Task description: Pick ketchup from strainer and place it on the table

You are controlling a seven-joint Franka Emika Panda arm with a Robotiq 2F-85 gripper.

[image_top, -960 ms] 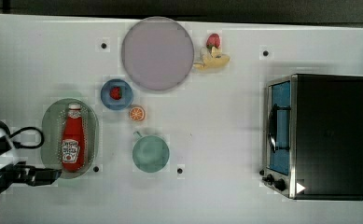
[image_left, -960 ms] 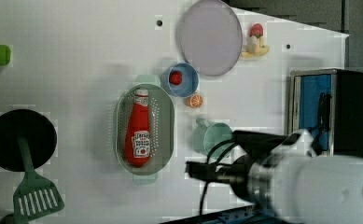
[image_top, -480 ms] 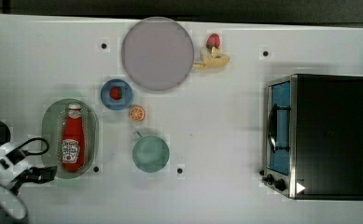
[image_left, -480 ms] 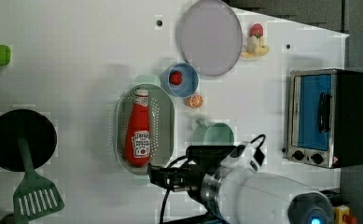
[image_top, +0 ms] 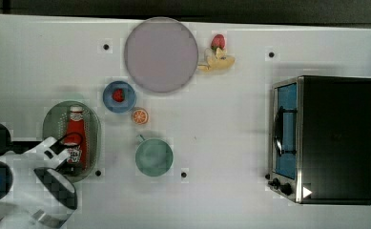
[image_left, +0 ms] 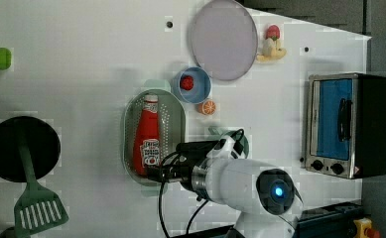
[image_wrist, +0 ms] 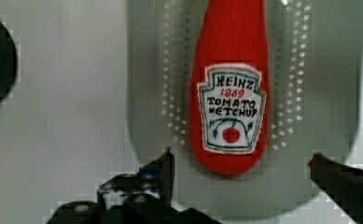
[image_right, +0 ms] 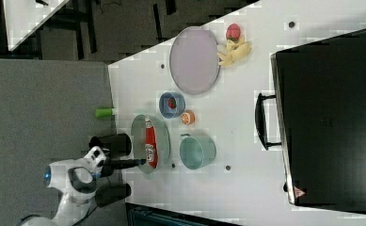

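The ketchup [image_wrist: 230,102] lay flat in the strainer [image_wrist: 328,93] on the tabletop [image_top: 231,143]. The tool [image_wrist: 240,161] was wide open by the bottle's bottom end, likely so its fingers could go around it.

Ketchup [image_wrist: 229,88] label, top line: we are reading "HEINZ" in dark letters on the white patch.
Label, second line: we are making out "1869" in red.
Label, lower lines: we are reading "TOMATO KETCHUP" above a small tomato picture.
Toaster oven [image_top: 329,139] corner: we are seeing a small white triangle mark, its content too small to read.
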